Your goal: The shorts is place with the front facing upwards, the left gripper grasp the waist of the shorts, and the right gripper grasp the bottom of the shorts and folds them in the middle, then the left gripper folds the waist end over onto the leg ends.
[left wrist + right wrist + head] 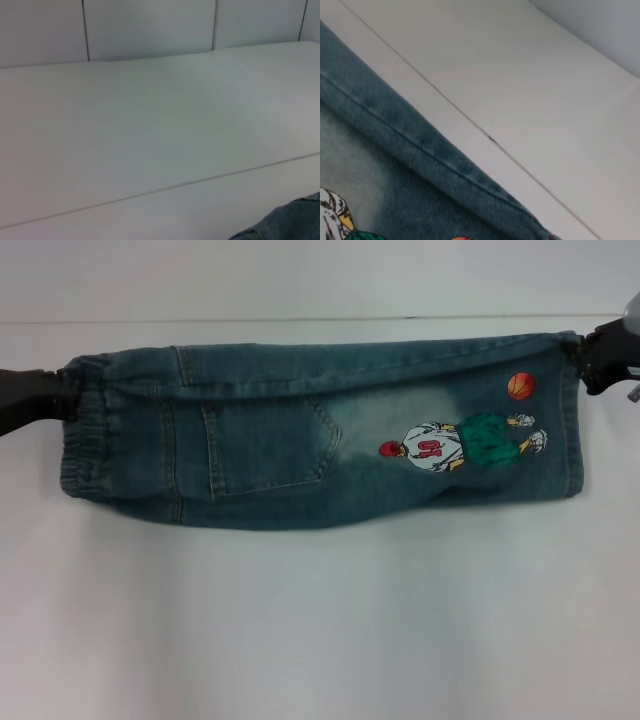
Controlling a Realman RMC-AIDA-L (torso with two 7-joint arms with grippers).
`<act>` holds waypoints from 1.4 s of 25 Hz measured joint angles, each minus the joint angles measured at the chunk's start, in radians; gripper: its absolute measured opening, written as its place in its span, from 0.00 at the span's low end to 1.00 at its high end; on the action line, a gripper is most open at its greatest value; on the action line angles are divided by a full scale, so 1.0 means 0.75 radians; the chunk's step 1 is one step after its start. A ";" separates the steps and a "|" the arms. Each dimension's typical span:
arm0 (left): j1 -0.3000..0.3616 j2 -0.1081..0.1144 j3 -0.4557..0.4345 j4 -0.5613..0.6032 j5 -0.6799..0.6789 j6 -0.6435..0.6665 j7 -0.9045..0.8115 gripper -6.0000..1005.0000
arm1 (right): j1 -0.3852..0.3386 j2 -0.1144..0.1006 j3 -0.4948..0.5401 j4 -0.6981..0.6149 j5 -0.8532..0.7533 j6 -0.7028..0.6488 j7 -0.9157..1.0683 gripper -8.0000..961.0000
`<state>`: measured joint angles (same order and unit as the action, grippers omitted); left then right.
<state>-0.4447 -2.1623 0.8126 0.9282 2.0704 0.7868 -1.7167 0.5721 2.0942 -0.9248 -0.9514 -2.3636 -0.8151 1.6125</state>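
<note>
The blue denim shorts (300,440) lie folded lengthwise across the white table, stretched out between both arms. The elastic waist (85,440) is at the left and the leg hem (572,420) at the right. A basketball-player print (450,445) and a back pocket face up. My left gripper (62,392) is shut on the waist's upper corner. At the hem's upper corner my right gripper (580,352) is shut on the cloth. The left wrist view shows only a corner of the denim (290,222); in the right wrist view the folded denim edge (395,150) runs diagonally.
The white table (320,640) spreads wide in front of the shorts. A thin seam (300,320) crosses it just behind them, with a pale wall (150,25) beyond.
</note>
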 joint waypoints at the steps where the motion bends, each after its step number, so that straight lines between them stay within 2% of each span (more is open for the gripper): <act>1: 0.000 0.000 0.002 -0.001 0.000 -0.001 0.001 0.06 | 0.003 0.000 -0.006 0.011 0.000 0.012 -0.001 0.03; 9: 0.010 0.001 0.051 -0.005 0.035 -0.018 0.029 0.06 | 0.008 -0.007 -0.032 0.057 0.022 0.054 -0.007 0.07; 11: 0.013 0.001 0.051 -0.011 0.037 -0.025 0.032 0.21 | 0.006 -0.009 -0.035 0.067 0.021 0.068 -0.014 0.10; 19: 0.026 -0.003 0.046 -0.002 0.135 -0.024 0.016 0.38 | -0.024 -0.005 -0.032 0.053 0.023 0.087 -0.021 0.27; 23: 0.092 -0.008 0.036 0.063 0.063 0.017 0.041 0.48 | -0.077 -0.004 -0.036 0.004 0.102 0.068 -0.050 0.41; 26: 0.157 -0.013 0.018 0.092 -0.099 0.122 0.160 0.58 | -0.133 -0.003 -0.034 -0.007 0.278 -0.004 -0.167 0.53; 29: 0.218 -0.016 -0.050 0.076 -0.287 0.292 0.343 0.69 | -0.202 -0.005 -0.015 -0.007 0.500 -0.112 -0.325 0.79; 33: 0.277 -0.011 -0.251 -0.025 -0.419 0.582 0.542 0.87 | -0.302 -0.004 0.045 0.056 0.791 -0.298 -0.592 0.91; 35: 0.292 -0.005 -0.367 -0.099 -0.422 0.697 0.628 0.89 | -0.338 -0.004 0.077 0.126 0.908 -0.408 -0.731 0.94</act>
<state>-0.2260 -2.1661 0.5374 0.8540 1.7538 1.3095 -1.2460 0.3188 2.0915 -0.8673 -0.8571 -1.6823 -1.1211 1.0642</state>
